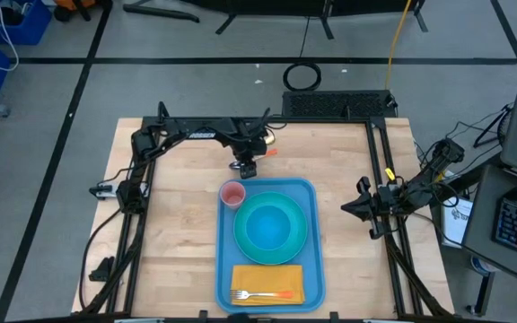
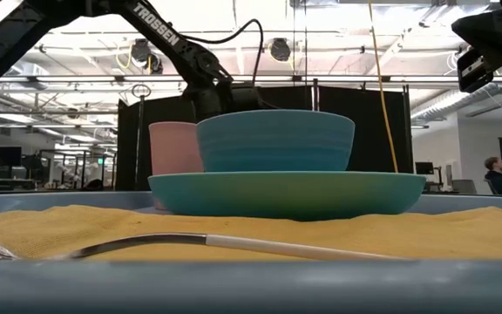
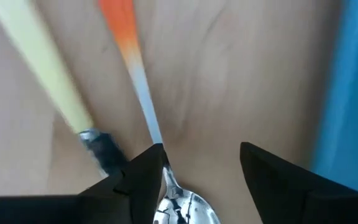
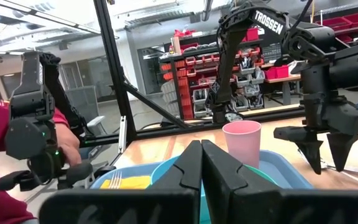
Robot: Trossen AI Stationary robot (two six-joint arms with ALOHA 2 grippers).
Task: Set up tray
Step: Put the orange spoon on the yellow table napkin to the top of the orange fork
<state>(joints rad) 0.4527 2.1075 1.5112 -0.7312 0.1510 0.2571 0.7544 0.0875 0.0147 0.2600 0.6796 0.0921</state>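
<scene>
With the tray (image 1: 311,235) mid-bench already holding plate, bowl, cup, napkin and fork, the left pincer (image 3: 201,171) hangs spread over the spoon (image 3: 180,205) just beyond it, apparently to fetch it, while the right pincer (image 4: 201,163) waits pressed together.

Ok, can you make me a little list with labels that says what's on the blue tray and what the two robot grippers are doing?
tray: blue, on the wooden table
pink cup: upright in a far corner of the tray
plate: turquoise, middle of the tray
bowl: blue, sitting on the plate
napkin: yellow-orange, near end of the tray
fork: lying on the napkin
spoon: orange handle, on the table beyond the tray's far edge
left gripper: open, down over the spoon
right gripper: shut, waiting at the right side of the table
</scene>
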